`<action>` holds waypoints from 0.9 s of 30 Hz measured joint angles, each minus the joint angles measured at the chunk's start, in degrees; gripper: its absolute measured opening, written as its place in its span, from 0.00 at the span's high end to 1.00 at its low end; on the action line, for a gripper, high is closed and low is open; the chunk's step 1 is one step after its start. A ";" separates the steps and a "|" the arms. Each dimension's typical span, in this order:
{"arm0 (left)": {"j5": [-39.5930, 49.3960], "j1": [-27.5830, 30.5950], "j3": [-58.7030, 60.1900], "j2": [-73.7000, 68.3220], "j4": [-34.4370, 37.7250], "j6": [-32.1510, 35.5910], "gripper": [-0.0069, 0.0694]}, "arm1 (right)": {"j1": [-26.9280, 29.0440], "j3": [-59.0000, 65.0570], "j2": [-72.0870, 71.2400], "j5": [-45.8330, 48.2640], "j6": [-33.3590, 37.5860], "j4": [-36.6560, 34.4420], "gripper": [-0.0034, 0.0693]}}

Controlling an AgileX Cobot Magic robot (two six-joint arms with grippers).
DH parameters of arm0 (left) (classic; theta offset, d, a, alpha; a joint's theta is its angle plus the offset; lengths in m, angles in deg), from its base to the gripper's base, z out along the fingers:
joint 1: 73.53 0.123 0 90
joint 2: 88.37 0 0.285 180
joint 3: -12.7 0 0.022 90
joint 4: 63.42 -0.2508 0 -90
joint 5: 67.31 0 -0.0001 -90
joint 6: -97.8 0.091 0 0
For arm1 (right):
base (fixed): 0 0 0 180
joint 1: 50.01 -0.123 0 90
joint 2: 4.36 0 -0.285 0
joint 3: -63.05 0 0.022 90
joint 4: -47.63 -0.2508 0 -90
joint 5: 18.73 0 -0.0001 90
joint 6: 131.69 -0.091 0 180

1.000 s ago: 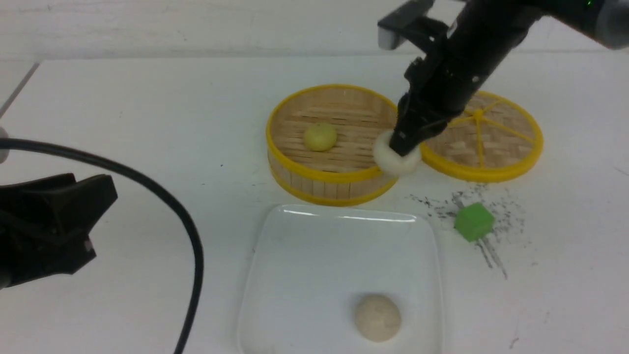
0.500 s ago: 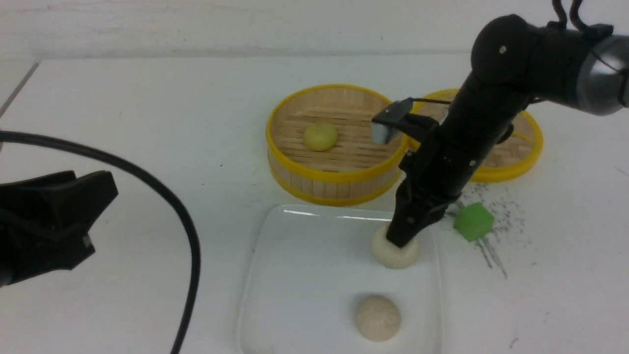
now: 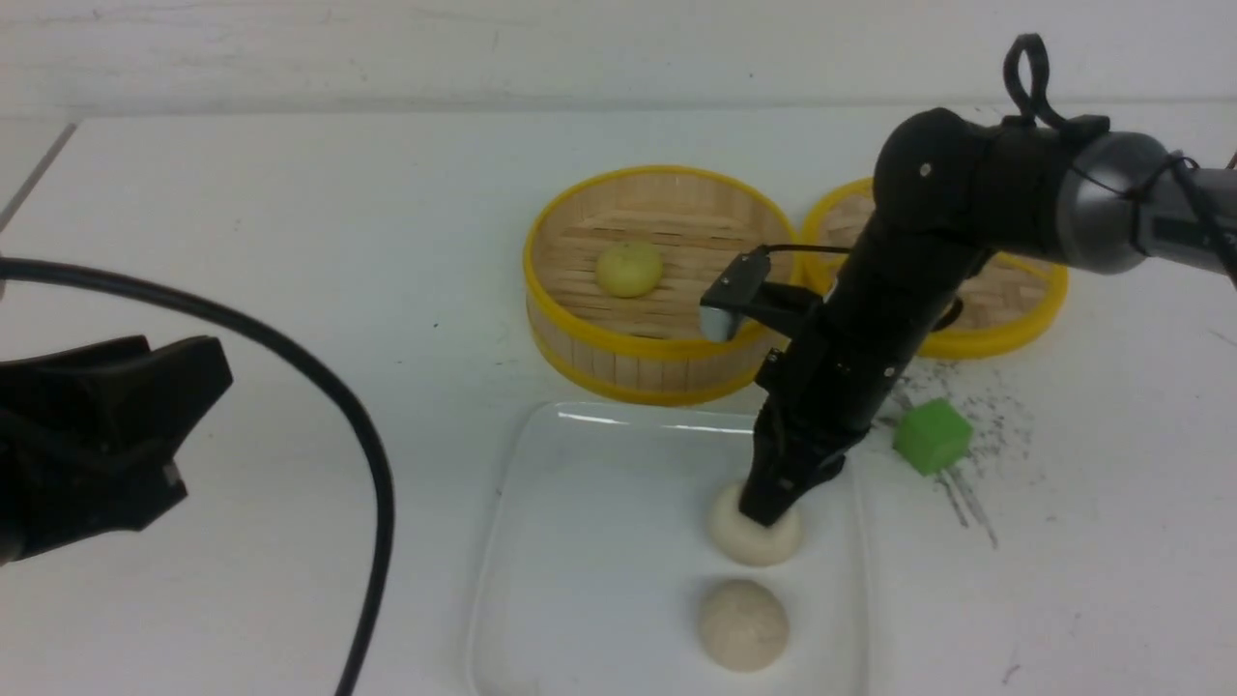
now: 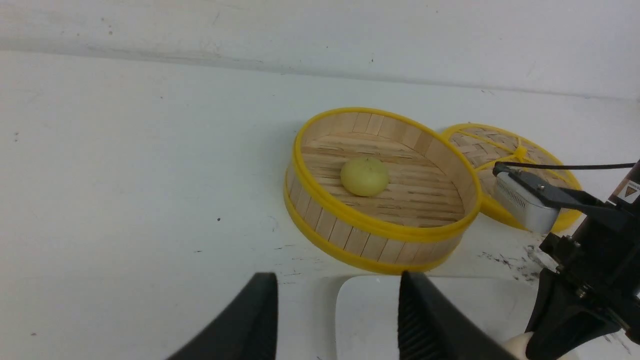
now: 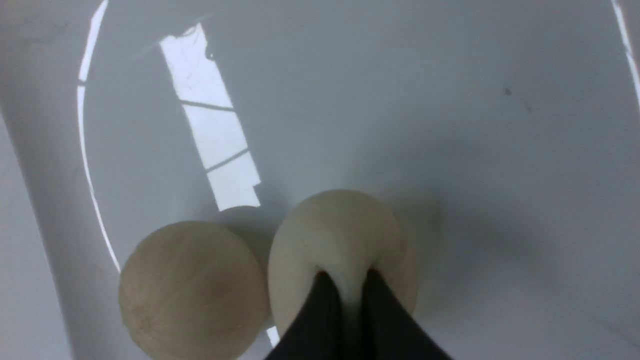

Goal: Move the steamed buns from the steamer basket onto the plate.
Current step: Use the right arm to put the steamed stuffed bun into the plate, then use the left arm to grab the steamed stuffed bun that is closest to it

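On a white bench [image 3: 290,242], the black right arm [image 3: 899,290] has carried a small, smooth, off-white steamed bun [image 3: 754,536] out of the round bamboo-slat steamer basket with yellow rims [image 3: 657,372]. A second ago it hung at the basket's edge. Now it sits low over, perhaps on, the large glossy white square plate [image 3: 599,541], just beside a slightly larger beige speckled bun [image 3: 743,623]. The right jaws are pinched together on the off-white bun, so I judge it delivered but not released. The small pale yellow dome-shaped bun [image 3: 629,269] is alone in the basket, half the job undone. The right wrist view shows what the front cannot: the fingertips [image 5: 325,310] dig into the soft top of the off-white bun [image 5: 340,235], creasing it, and the two buns on the plate [image 5: 450,125] almost touch. The left wrist view shows the left jaws apart and empty, hanging well to the left of the plate and facing the basket [image 4: 380,240]. Behind lies a flat woven lid with yellow spokes [image 3: 1015,290], and a small green cube [image 3: 932,436] is near the plate.
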 joint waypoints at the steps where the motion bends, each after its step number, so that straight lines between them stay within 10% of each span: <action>1: 0.00 0.00 0.00 0.00 0.00 0.00 0.44 | 0.00 0.00 0.00 0.45 0.08 0.00 0.90; 5: 0.00 0.00 0.00 0.00 0.00 0.00 0.44 | 0.00 0.00 0.00 1.78 0.13 0.00 0.82; 15: 0.10 0.00 0.00 0.00 0.00 0.00 0.44 | 0.00 0.00 0.00 2.24 0.13 0.00 0.07; 27: 1.41 0.00 0.00 0.00 0.33 0.00 0.44 | 0.00 -7.71 -7.32 -0.29 0.11 2.34 0.15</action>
